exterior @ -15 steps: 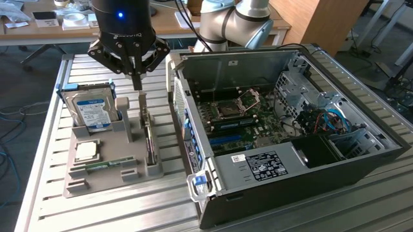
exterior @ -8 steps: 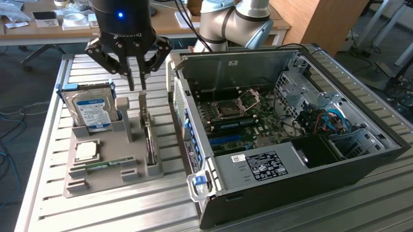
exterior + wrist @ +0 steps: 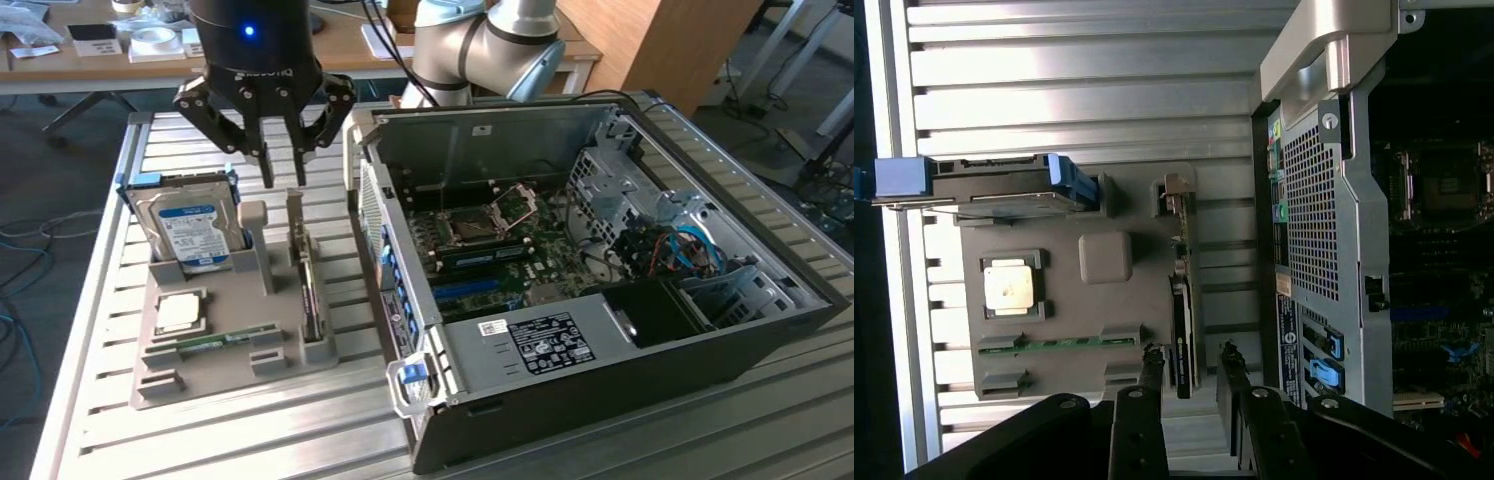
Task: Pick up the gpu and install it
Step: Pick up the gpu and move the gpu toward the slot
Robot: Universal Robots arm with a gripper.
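**Gripper** [image 3: 283, 180]: black two-finger pincer on the arm, pointing straight down over the grey tray [image 3: 220, 385]. The fingers are spread with a clear gap between them and pinch nothing. In the wrist view the gripper [image 3: 1189, 378] has one finger on each side of the card's line, and neither finger touches it.

**Gpu** [image 3: 310, 295]: thin dark card standing on its long edge in a slot of the tray. It runs along the tray edge that faces the computer case, with its silver bracket at the hard-drive end. It sits below the gripper and apart from it, and it is not yet in the case. In the wrist view the gpu [image 3: 1182, 325] lies between the two fingers.

**Hard drive** [image 3: 194, 232]: silver with a blue label, upright in a holder at the tray corner away from the case.

**Processor chip** [image 3: 180, 312]: square and silver-topped, flat in a recess by the tray edge away from the case.

**RAM stick** [image 3: 214, 343]: narrow and green, on its edge just beside the chip, nearer the tray's other end.

**Computer case** [image 3: 747, 330]: black, lying on its side with the side panel off and the motherboard [image 3: 501, 250] exposed. It sits just beside the tray.

**Table** [image 3: 267, 445]: slatted metal, carrying both the tray and the case.
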